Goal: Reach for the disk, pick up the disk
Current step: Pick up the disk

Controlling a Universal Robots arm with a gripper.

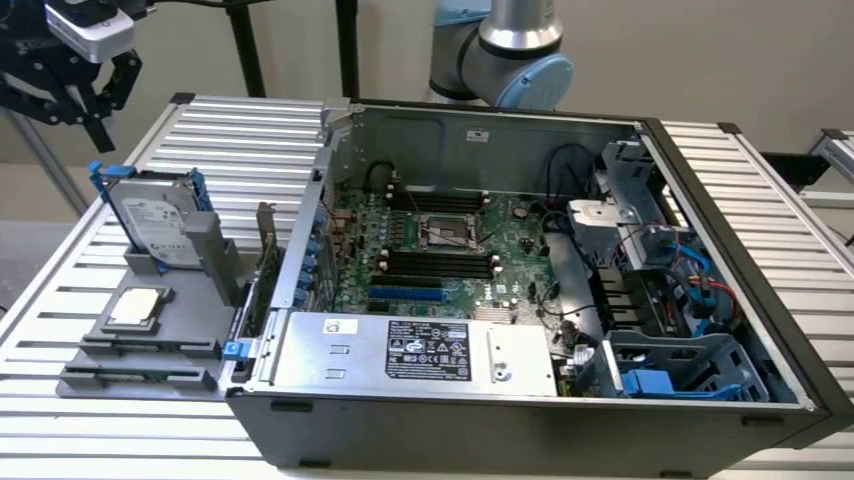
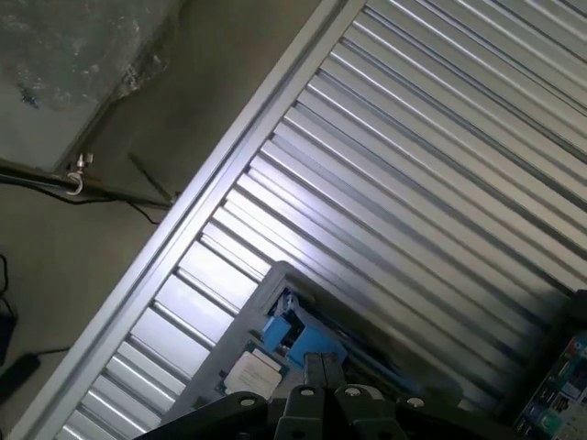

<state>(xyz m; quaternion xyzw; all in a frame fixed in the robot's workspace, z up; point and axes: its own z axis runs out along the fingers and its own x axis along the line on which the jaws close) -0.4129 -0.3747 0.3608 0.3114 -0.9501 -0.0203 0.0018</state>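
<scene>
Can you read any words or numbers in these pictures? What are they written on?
No text can be read out here.
White label on the disk: print too small to read.
Black label on the silver box: white print, too small to read.
Small white sticker on that box: blurred.
Small sticker on the computer case, back wall: blurred.

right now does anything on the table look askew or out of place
Nothing looks spilled or damaged. The disk stands on edge, leaning, in the grey holder, which seems to be its rest. The computer case lies open on its side.
</scene>
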